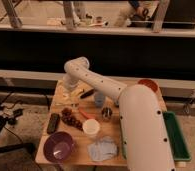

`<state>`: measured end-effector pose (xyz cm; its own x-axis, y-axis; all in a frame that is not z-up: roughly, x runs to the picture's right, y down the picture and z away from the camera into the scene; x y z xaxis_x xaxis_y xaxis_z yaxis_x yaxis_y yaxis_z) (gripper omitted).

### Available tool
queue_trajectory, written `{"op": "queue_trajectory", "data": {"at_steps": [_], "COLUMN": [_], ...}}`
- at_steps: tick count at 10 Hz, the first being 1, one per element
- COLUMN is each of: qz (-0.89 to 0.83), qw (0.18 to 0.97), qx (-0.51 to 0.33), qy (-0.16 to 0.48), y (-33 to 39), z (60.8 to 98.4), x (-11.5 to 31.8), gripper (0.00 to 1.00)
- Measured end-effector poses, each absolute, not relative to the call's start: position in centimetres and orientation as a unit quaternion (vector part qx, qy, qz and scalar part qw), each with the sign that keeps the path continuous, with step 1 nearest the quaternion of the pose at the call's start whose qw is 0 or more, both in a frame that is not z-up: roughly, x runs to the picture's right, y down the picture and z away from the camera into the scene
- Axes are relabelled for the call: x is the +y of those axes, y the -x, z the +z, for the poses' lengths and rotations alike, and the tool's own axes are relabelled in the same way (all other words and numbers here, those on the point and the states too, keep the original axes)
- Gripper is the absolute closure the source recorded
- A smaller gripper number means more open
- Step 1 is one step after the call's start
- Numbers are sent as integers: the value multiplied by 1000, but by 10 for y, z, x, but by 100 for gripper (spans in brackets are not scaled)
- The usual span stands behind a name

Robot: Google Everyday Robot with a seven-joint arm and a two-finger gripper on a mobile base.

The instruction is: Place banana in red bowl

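End effector low over the far-left corner of the table, at the banana; transfer not yet done.
Whether it is open, closed or gripping anything cannot be told. The banana appears to lie on the table. The red bowl sits well apart at the far-right edge. Judged remaining: grasp, carry, release.
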<state>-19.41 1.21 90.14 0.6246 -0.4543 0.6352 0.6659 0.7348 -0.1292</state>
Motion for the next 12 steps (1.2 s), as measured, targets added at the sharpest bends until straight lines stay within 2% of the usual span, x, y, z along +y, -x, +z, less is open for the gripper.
{"op": "queue_trajectory", "data": {"at_steps": [5,12], "qz": [-268,-232], "qw": [900,913], "qx": [-260,-237], "qy": [224,240], "y": [192,191], "z": [928,960], "x": [12,12], "gripper": [20,20]}}
